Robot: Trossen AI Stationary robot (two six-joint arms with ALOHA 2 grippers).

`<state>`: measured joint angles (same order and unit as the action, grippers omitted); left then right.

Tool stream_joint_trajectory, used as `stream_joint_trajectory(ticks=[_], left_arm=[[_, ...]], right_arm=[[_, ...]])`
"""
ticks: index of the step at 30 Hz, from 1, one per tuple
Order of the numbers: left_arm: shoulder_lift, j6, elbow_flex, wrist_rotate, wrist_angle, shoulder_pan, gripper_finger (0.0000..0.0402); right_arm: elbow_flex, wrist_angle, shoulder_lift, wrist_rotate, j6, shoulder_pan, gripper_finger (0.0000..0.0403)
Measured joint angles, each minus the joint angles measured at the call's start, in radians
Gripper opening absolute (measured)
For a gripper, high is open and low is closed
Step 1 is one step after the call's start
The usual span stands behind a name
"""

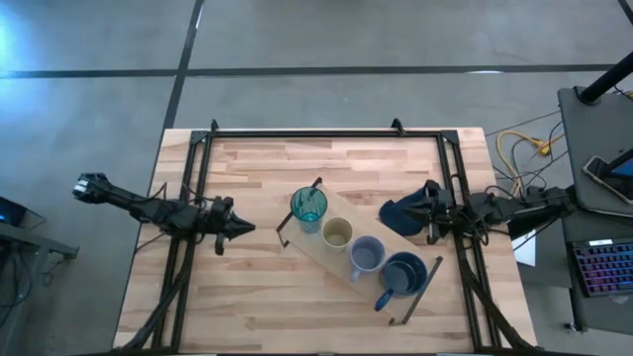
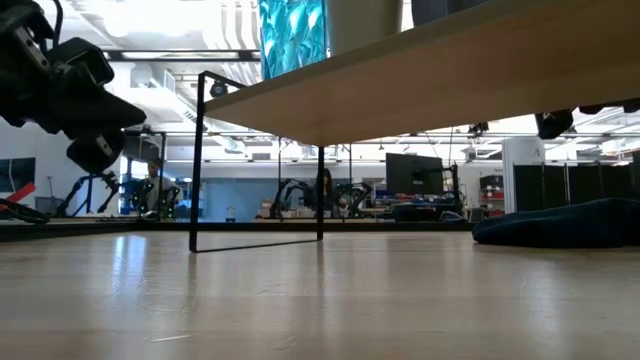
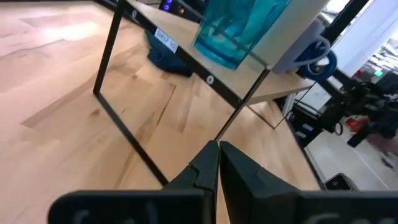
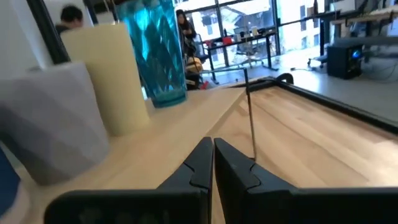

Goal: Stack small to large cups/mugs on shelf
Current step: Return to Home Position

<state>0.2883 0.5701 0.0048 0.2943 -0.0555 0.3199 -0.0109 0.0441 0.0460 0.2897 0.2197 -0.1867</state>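
The shelf (image 1: 318, 253) is standing on the wooden tabletop (image 1: 257, 287), running slantwise from the table's middle toward its near right corner, with a thin dark bar at each short end. Four vessels are sitting on it in a row, each just beside the next. The translucent teal tumbler (image 1: 309, 208) is standing upright at the left end. Next to it are the small yellowish-olive cup (image 1: 337, 234), the pale periwinkle-blue cup (image 1: 367, 257), and the wide dark navy mug (image 1: 404, 275) at the right end, its handle pointing toward the table's near edge.

In the low view the tumbler (image 2: 292, 35) is rising from the board (image 2: 450, 70), which is standing raised above the tabletop on its bars.

A dark blue cloth (image 1: 404, 216) is lying bunched on the table just beyond the shelf's right half.

The left gripper (image 1: 242, 226) is hanging above the table to the left of the shelf, apart from it and pointing toward the tumbler, with its fingers (image 3: 205, 168) pressed together on nothing. The right gripper (image 1: 432, 225) is hovering at the cloth's right edge and pointing left, its fingers (image 4: 199, 162) likewise pressed together and empty.

Beyond the table, a person (image 4: 185, 25) is showing in the room behind the tumbler.
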Motion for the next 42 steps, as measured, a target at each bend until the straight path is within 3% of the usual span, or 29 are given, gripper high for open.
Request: stream_joint_trajectory(ticks=[16, 42], left_arm=[[0.062, -0.001, 0.0, -0.001, 0.001, 0.0, 0.0], [0.065, -0.001, 0.0, -0.002, 0.002, 0.0, 0.0]], right_arm=[[0.0, -0.001, 0.035, -0.001, 0.011, 0.0, 0.0009], [0.0, -0.002, 0.035, -0.001, 0.009, 0.0, 0.0009]])
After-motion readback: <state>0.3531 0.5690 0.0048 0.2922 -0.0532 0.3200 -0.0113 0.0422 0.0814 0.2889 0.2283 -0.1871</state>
